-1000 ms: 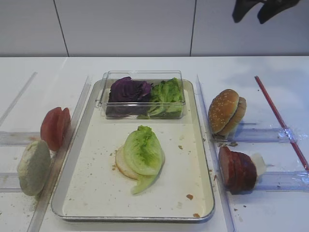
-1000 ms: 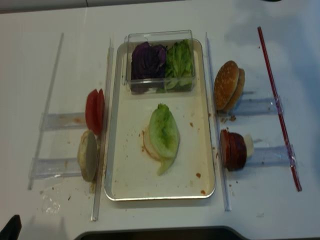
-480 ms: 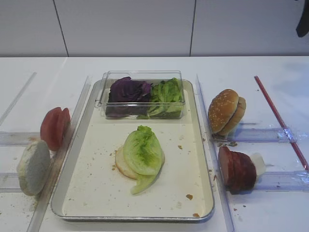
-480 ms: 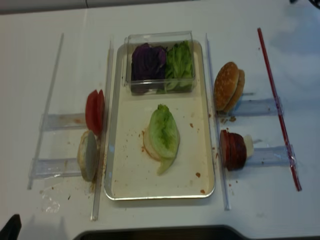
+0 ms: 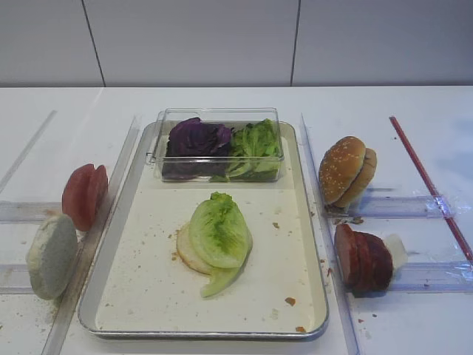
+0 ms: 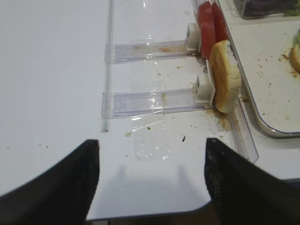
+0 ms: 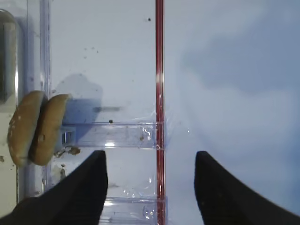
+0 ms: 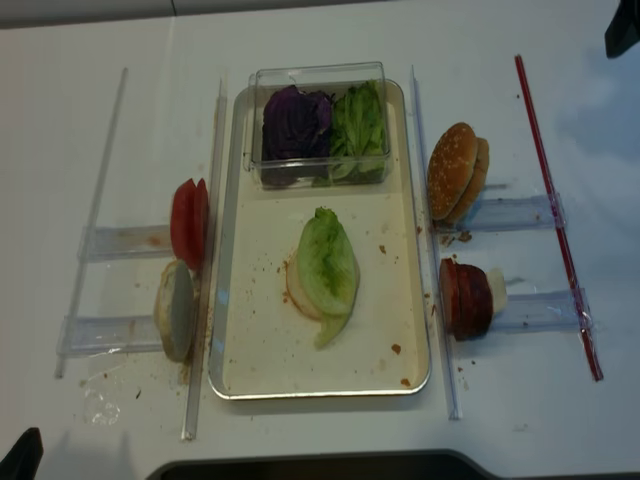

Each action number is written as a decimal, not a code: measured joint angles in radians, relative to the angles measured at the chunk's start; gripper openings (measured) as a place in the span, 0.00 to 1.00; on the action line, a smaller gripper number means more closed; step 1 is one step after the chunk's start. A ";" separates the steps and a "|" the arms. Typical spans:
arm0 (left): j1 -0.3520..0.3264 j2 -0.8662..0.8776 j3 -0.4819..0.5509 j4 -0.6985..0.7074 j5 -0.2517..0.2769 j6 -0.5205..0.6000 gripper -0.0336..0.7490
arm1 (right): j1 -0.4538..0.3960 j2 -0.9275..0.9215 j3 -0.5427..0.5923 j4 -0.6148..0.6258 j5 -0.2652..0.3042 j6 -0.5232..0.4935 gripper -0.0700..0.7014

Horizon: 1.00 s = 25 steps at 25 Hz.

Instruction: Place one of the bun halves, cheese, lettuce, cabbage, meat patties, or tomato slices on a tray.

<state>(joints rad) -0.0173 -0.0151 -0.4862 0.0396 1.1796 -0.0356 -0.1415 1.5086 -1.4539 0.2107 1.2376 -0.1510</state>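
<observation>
The pale green lettuce (image 5: 219,233) lies on a flat bun disc (image 5: 185,254) in the middle of the silver tray (image 5: 133,296). Purple cabbage (image 5: 196,138) fills the left of a clear box. Sesame bun halves (image 5: 346,170) and meat patties (image 5: 363,259) stand on edge right of the tray. Tomato slices (image 5: 83,194) and a pale bun half (image 5: 52,255) stand to its left. My right gripper (image 7: 150,155) hangs open and empty over a red strip (image 7: 159,70), right of the sesame bun halves (image 7: 35,126). My left gripper (image 6: 152,141) is open, empty, near the table's front left corner.
Green leaves (image 5: 255,144) share the clear box (image 5: 218,115) at the tray's far end. Clear plastic rails (image 5: 399,207) hold the food on both sides. A dark part of the right arm (image 8: 622,30) shows at the far right corner. Crumbs dot the tray.
The right arm has moved right, leaving the top of the exterior high view and reaching the far right corner in the realsense view. The food has not moved.
</observation>
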 joint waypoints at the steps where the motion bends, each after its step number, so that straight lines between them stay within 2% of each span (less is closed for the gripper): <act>1: 0.000 0.000 0.000 0.000 0.000 0.000 0.60 | 0.000 -0.032 0.029 0.002 -0.012 0.000 0.64; 6: 0.000 0.000 0.000 0.000 0.000 0.000 0.60 | 0.000 -0.195 0.199 0.002 -0.087 -0.002 0.64; 9: 0.000 0.000 0.000 0.000 0.000 0.000 0.60 | 0.000 -0.304 0.294 0.002 -0.109 -0.002 0.64; 18: 0.000 0.000 0.000 0.000 0.000 0.000 0.60 | 0.000 -0.646 0.552 0.002 -0.115 -0.002 0.64; 25: 0.000 0.000 0.000 0.000 0.000 0.000 0.60 | -0.002 -0.892 0.704 0.000 -0.099 -0.008 0.64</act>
<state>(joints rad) -0.0173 -0.0151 -0.4862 0.0396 1.1796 -0.0356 -0.1437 0.6162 -0.7501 0.2106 1.1384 -0.1585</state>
